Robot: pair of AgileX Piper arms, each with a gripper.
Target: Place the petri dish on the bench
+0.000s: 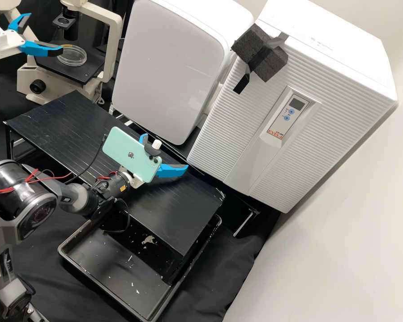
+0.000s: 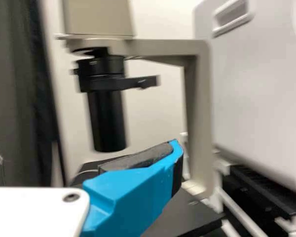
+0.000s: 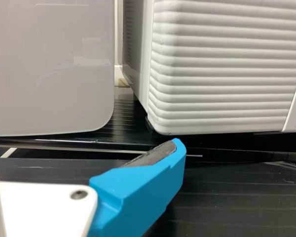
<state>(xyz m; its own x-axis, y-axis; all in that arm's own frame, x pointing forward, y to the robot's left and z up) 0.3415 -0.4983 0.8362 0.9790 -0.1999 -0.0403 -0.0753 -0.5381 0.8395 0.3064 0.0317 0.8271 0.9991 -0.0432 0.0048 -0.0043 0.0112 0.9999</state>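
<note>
The clear petri dish lies flat on the microscope's black stage in the high view. Beside it is my left gripper, its blue fingers spread; the dark tip of one finger overlaps the dish's left edge, and I cannot tell whether they touch. My left gripper is also open in the left wrist view, one finger crossing in front of the stage. Over the black slatted bench, my right gripper stands open with nothing between its fingers. In the right wrist view, my right gripper faces the white cabinets.
The microscope's pale frame and dark barrel rise close to my left gripper. A grey-fronted box and a ribbed white cabinet stand behind the bench. A black tray sits at the bench's near side.
</note>
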